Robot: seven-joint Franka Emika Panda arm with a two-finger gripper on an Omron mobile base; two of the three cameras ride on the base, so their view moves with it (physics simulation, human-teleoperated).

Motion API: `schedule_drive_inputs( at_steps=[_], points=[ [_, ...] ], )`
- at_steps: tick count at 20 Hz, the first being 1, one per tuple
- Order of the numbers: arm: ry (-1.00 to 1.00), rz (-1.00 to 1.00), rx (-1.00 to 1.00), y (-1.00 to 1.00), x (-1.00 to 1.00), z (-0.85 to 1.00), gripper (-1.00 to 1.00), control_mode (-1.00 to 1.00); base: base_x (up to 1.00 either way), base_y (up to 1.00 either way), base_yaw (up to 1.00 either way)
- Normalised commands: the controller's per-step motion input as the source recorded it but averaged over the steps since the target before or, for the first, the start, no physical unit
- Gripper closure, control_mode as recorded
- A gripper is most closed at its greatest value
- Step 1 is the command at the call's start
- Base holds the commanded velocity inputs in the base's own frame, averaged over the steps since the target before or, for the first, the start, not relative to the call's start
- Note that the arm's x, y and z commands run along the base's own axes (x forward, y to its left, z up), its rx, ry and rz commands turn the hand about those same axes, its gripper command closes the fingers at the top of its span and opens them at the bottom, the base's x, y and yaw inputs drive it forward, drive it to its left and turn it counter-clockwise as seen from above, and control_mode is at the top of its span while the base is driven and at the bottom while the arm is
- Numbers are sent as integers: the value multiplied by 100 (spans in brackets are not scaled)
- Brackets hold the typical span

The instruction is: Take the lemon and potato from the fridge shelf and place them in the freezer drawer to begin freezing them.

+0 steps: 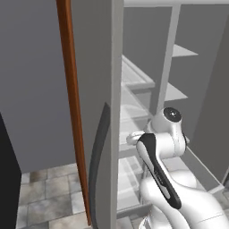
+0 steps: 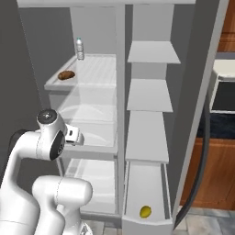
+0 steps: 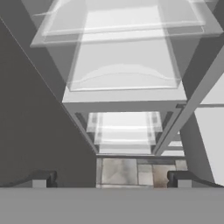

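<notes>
The brown potato [image 2: 66,75] lies near the front left of the upper ribbed fridge shelf [image 2: 98,69]. Far below to the right, the yellow lemon [image 2: 145,211] rests on the floor of the pulled-out grey freezer drawer [image 2: 130,195]. My arm's wrist [image 2: 50,137] stands in front of the middle shelves, well below the potato and left of the drawer. In the hand view my gripper [image 3: 111,180] is open, its dark fingertips [image 3: 39,178] wide apart with nothing between them. It looks down past stacked translucent shelves [image 3: 124,87] to the tiled floor.
A small water bottle [image 2: 80,48] stands at the back of the potato's shelf. Plain grey narrower shelves [image 2: 150,94] fill the right column above the drawer. The open door with its dark curved handle [image 2: 203,137] stands on the right. Wooden cabinet panels border the far right.
</notes>
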Motion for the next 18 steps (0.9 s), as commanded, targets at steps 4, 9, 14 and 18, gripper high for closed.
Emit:
schedule_drive_inputs(
  at_steps=[4,9,14,18],
  points=[
    [0,0,0,0,0,0,-100,100,42,2,0],
    [0,0,0,0,0,0,-100,100,34,15,0],
    [-1,0,0,28,9,84,-100,-100,0,0,0],
    [-5,0,0,21,8,100,-100,-100,0,0,0]
  ],
)
